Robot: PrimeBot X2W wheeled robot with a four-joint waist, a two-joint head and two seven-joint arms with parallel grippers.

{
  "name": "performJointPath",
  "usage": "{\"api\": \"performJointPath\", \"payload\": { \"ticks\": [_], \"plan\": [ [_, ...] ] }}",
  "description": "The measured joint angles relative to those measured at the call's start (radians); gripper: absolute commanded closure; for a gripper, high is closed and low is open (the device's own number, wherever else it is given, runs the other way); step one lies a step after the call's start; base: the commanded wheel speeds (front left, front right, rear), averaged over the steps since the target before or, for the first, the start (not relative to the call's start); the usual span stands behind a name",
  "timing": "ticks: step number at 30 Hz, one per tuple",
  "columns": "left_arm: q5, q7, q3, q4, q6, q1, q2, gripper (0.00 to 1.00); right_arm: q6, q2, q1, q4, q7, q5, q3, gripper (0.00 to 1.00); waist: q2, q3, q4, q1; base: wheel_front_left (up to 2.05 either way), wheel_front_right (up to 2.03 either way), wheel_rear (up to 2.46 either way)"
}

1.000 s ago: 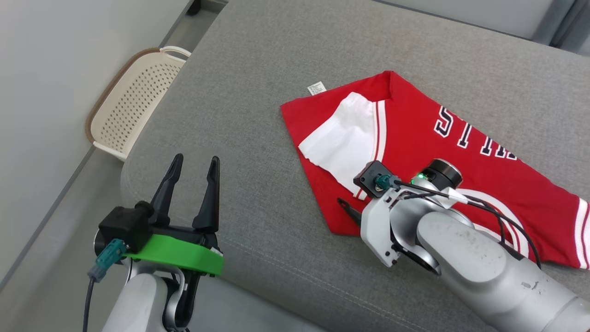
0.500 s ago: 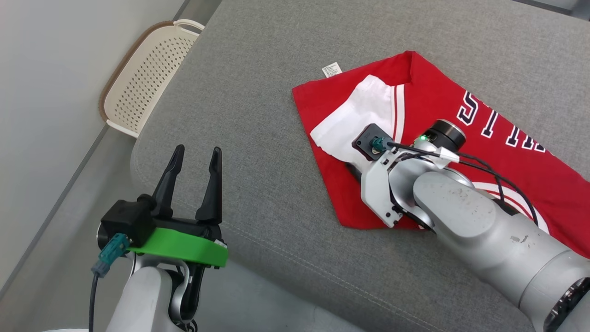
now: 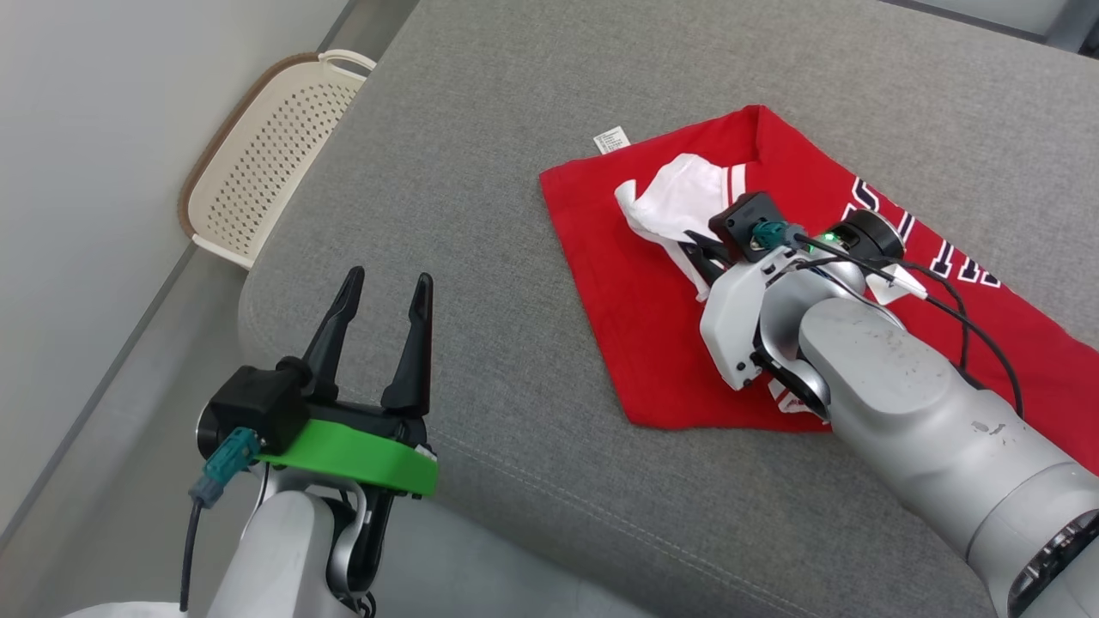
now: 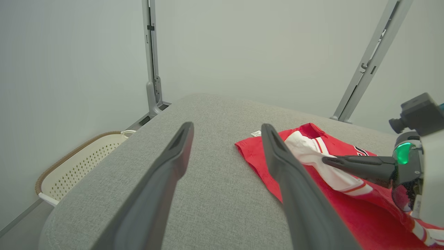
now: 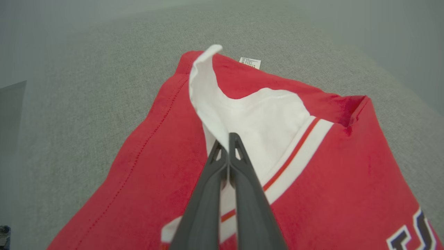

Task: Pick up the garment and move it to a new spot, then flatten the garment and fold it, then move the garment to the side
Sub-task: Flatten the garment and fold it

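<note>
The red garment (image 3: pixel 635 335) with white trim and dark lettering lies flat on the grey cushion (image 3: pixel 481 172), and it shows too in the right wrist view (image 5: pixel 156 166). Its white sleeve (image 3: pixel 678 193) is bunched and raised off the red cloth. My right gripper (image 3: pixel 691 255) is shut on the sleeve's lower edge, its fingertips (image 5: pixel 225 137) pressed together on the white fabric (image 5: pixel 263 111). My left gripper (image 3: pixel 386 279) stands open and empty over bare cushion left of the garment, with a wide gap in its own view (image 4: pixel 227 126).
A cream perforated basket (image 3: pixel 258 163) stands on the floor beside the cushion's left edge. A small white label (image 3: pixel 610 140) sticks out at the garment's far edge. Metal frame posts (image 4: pixel 152 69) rise behind the cushion against a pale wall.
The right gripper moved from the garment's near edge up onto the white sleeve, shut on it and lifted it into a bunch. The head camera shifted a little. The left gripper stayed put.
</note>
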Motion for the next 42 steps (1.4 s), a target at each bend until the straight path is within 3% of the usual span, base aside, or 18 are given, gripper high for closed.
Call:
{"api": "performJointPath", "payload": {
  "ticks": [9,25,33,42],
  "plan": [
    [0.0,-0.001,0.001,-0.011,0.0,-0.002,0.034,0.0,0.0,-0.017,0.053,-0.011,-0.127,0.007,-0.224,1.0,0.0,-0.014,-0.085,0.0,0.0,0.0,0.0],
    [0.008,-0.001,-0.028,-0.026,0.0,-0.048,0.074,0.0,0.0,-0.101,0.171,0.05,-0.189,-0.135,-0.639,1.0,0.0,0.023,-0.253,0.0,0.0,0.0,0.0],
    [0.008,-0.001,-0.027,-0.023,0.0,-0.06,0.088,0.0,0.0,-0.089,0.215,0.028,-0.209,-0.23,-0.819,1.0,0.0,0.049,-0.298,0.0,0.0,0.0,0.0],
    [0.008,-0.001,-0.037,-0.018,0.0,-0.069,0.091,0.0,0.0,-0.003,0.318,-0.083,-0.203,-0.298,-0.891,1.0,0.0,0.057,-0.329,0.0,0.0,0.0,0.0]
  ]
}}
